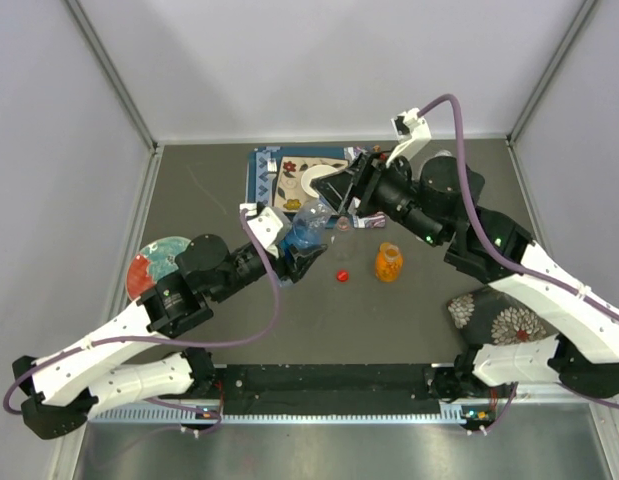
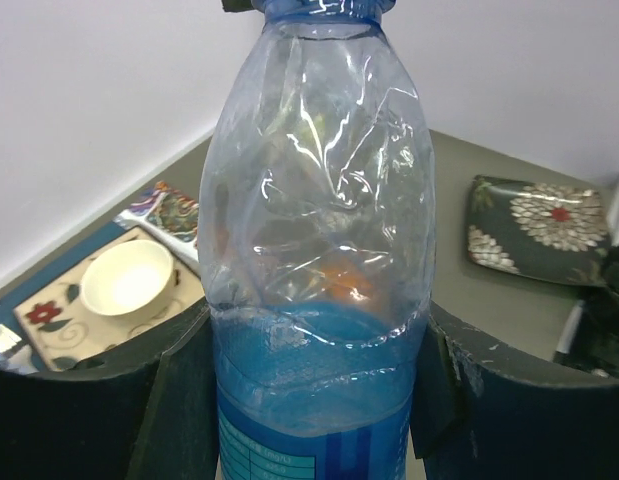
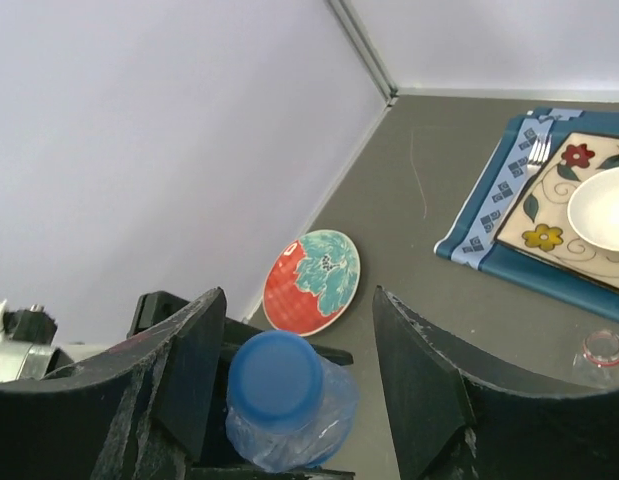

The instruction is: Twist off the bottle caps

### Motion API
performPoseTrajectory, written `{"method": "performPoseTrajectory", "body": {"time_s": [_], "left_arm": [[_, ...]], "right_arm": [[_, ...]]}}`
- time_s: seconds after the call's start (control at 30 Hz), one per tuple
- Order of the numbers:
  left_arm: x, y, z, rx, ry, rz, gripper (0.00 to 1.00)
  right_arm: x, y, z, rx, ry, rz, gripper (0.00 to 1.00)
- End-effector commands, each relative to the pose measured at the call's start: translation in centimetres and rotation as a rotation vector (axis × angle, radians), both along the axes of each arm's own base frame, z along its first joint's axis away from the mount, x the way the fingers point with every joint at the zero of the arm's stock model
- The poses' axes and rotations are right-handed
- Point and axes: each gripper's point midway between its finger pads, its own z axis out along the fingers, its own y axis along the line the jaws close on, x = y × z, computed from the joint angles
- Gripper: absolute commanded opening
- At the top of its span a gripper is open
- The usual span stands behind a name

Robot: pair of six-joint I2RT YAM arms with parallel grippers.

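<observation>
The left tool (image 2: pixel 314 400) clamps the bottle (image 2: pixel 319 230), its base cut off; the right tool (image 3: pixel 301 365) hovers spread either side of the blue cap (image 3: pixel 275 378).

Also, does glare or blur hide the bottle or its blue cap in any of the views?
Left wrist: bright reflections streak the crumpled bottle, and what lies behind shows warped through it. Right wrist: the blue cap is sharp and evenly lit, no glare. Top external: soft, even light, faint shadows.
</observation>
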Motion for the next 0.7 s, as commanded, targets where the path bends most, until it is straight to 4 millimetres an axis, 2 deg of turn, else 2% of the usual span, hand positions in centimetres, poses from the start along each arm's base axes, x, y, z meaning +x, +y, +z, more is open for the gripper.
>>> {"method": "performPoseTrajectory", "body": {"time_s": [0.0, 0.2, 0.47, 0.57, 0.67], "left_arm": [[2.1, 1.6, 0.9, -0.001, -0.062, 0.161, 0.45], [2.4, 2.4, 0.9, -0.005, -0.067, 0.203, 0.45], [2.5, 2.3, 1.0, -0.007, -0.068, 0.207, 0.45], [2.4, 2.3, 1.0, -0.008, -0.067, 0.205, 0.45], [2.4, 2.3, 1.1, -0.008, -0.069, 0.203, 0.45]], "right_arm": [[0.6, -0.1, 2.8, 0.056, -0.040, -0.045, 0.57], [1.0, 0.5, 1.8, 0.032, -0.031, -0.043, 0.43], [1.0, 1.3, 0.2, -0.002, -0.014, -0.021, 0.38], [0.9, 1.5, -0.3, -0.015, -0.007, -0.013, 0.42], [1.0, 1.5, -0.6, -0.022, -0.003, -0.015, 0.41]]}}
